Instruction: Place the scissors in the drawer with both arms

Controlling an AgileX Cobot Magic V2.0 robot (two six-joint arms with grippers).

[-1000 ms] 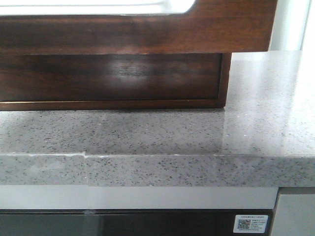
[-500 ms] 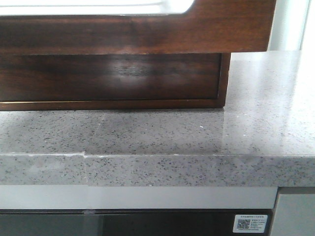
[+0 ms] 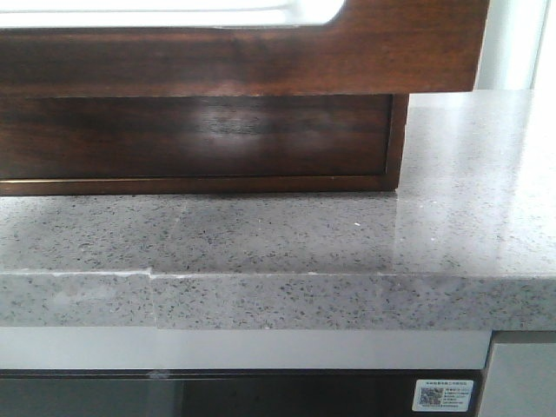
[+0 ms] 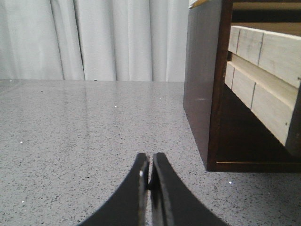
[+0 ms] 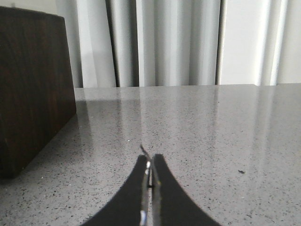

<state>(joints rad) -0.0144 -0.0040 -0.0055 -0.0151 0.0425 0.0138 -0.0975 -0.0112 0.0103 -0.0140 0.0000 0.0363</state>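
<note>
While both arms sit low over the grey speckled desk (image 4: 70,141), I see the left pincer (image 4: 150,172) and right pincer (image 5: 149,172) each clenched, grasping nothing. Neither arm shows in my front view. Only part of the drawer (image 3: 261,56) fits there, its long axis running left to right, its white cutout (image 3: 174,10) cropped. I can't find the scissors.

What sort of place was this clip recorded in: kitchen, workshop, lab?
Probably a home-style kitchen or a mock-up of one. A speckled grey stone countertop carries a dark wood drawer cabinet, white curtains hang behind the counter, and a dark glossy panel with a sticker sits below the counter edge, possibly an appliance.
</note>
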